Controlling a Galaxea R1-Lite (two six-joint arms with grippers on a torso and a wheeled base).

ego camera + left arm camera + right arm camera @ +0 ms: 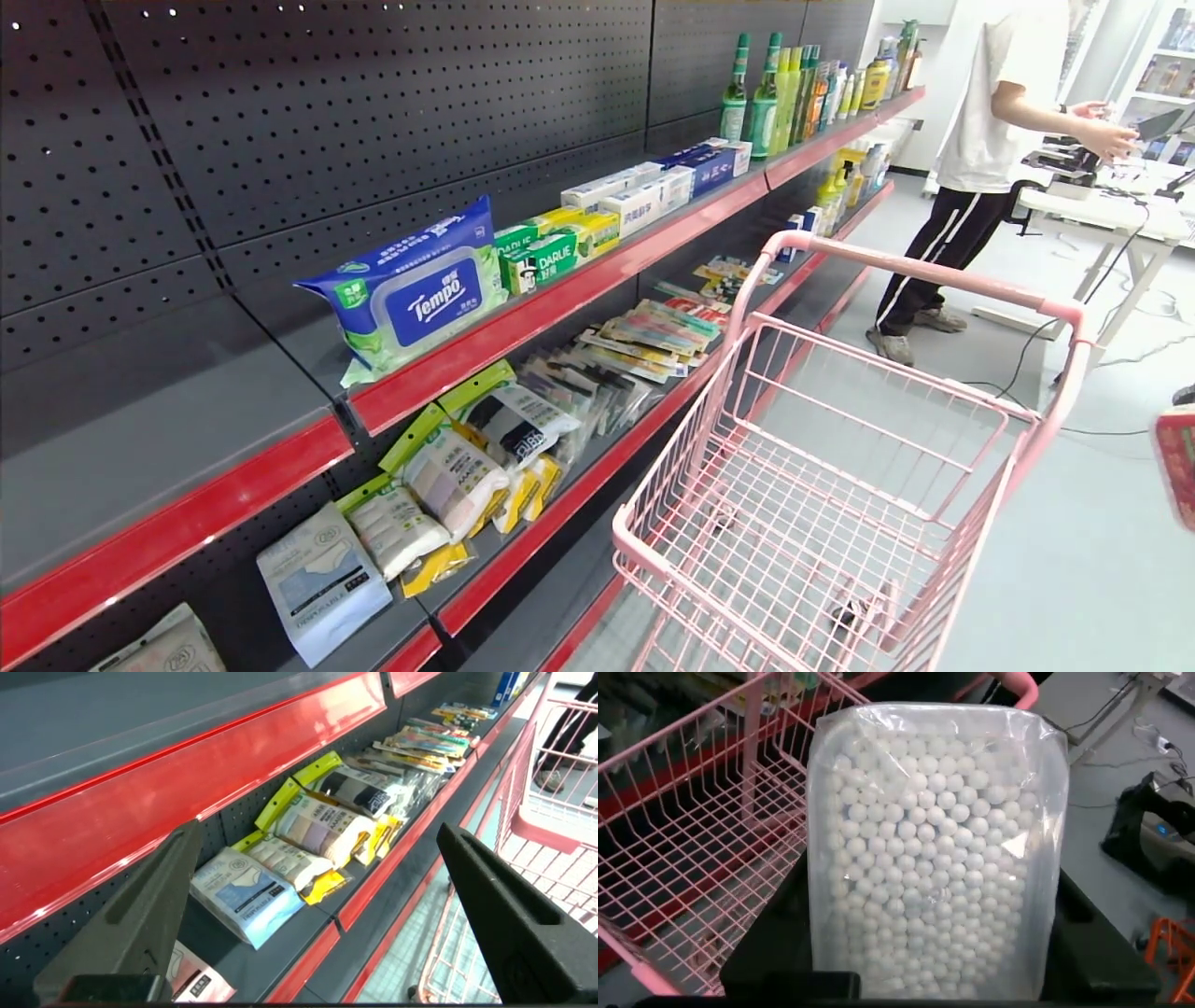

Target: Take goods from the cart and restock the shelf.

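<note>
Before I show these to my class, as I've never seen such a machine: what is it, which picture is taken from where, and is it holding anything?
It is a wheeled robot with two arms, each ending in a two-fingered gripper. The wide picture comes from its head: a store shelf with a pack of wipes, and a pink cart. The other two come from cameras on its wrists. The left gripper is open and empty, facing packets on a lower shelf. The right gripper holds a clear bag of white balls by the cart.
</note>
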